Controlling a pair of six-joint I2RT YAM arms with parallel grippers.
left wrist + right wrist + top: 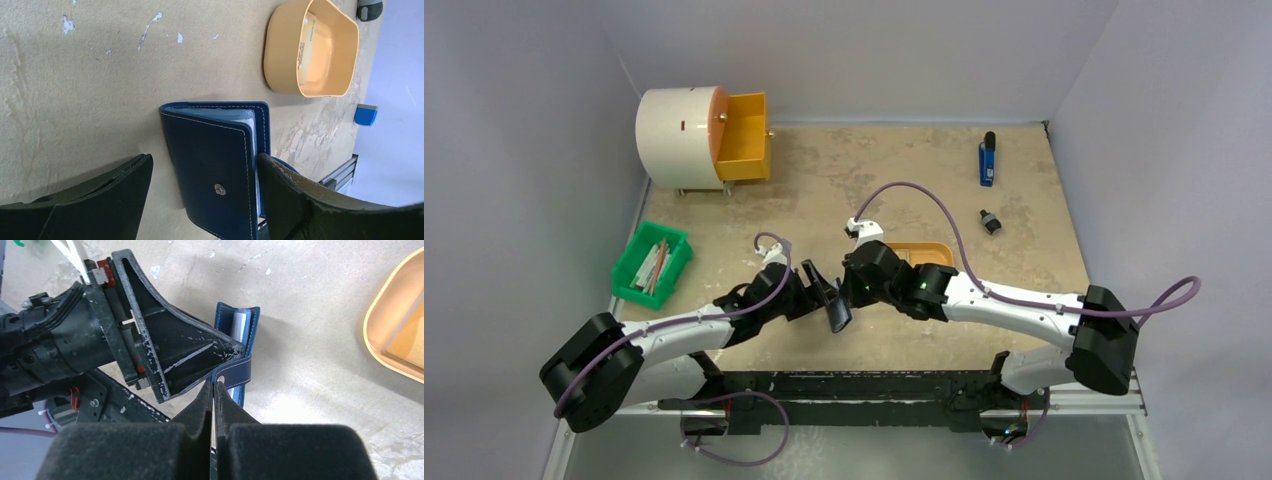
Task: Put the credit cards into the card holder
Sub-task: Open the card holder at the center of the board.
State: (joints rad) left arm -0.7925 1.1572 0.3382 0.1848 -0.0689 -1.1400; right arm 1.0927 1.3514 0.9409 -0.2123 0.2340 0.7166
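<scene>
The navy card holder [215, 172] hangs upright in the air between the wide-open fingers of my left gripper [205, 160]. The right finger [300, 195] touches its open side and the left finger [110, 192] is apart from it. Pale edges show inside its pockets [240, 322]. My right gripper [213, 384] is shut on the holder's snap tab [235, 371], right beside the left gripper's finger. In the top view both grippers meet over the holder [838, 312]. A pale credit card [306, 42] lies in the orange oval tray [280, 55].
The orange tray [921, 252] sits just behind my right wrist. A green bin with sticks [652, 265] is at the left. A white drum with an orange drawer [699, 135] is at the back left. A blue object [987, 160] and a small black part [991, 222] lie at the back right.
</scene>
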